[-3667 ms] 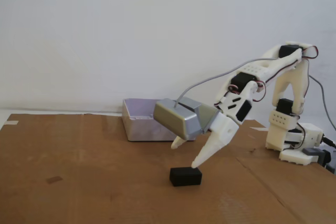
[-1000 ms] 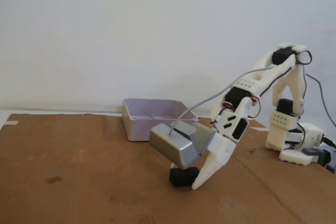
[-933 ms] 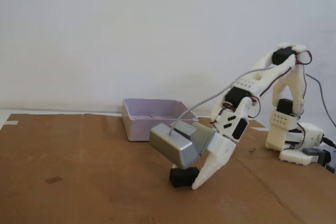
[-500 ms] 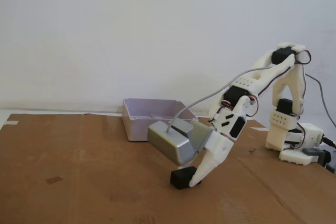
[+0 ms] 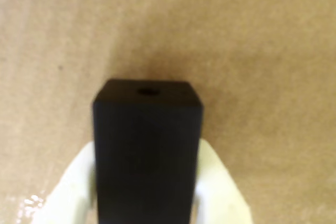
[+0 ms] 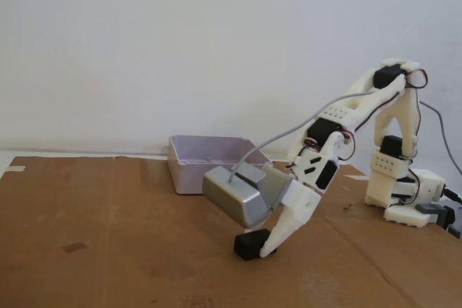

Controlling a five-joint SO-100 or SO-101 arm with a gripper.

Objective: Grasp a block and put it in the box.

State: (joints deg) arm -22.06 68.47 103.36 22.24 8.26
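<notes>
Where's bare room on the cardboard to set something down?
Free: the whole left stretch of the cardboard, in front of and left of the box. Crowded: the right side, with the gripper shut on the block and the arm base behind.

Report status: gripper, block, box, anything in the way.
Gripper shut on the block, low over the cardboard. Box sits behind, looks empty. Nothing visible between the two.

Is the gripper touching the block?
Touching. In the wrist view the block sits between the gripper's two white fingers, no gap either side. The fixed view shows the fingertip at the block.
</notes>
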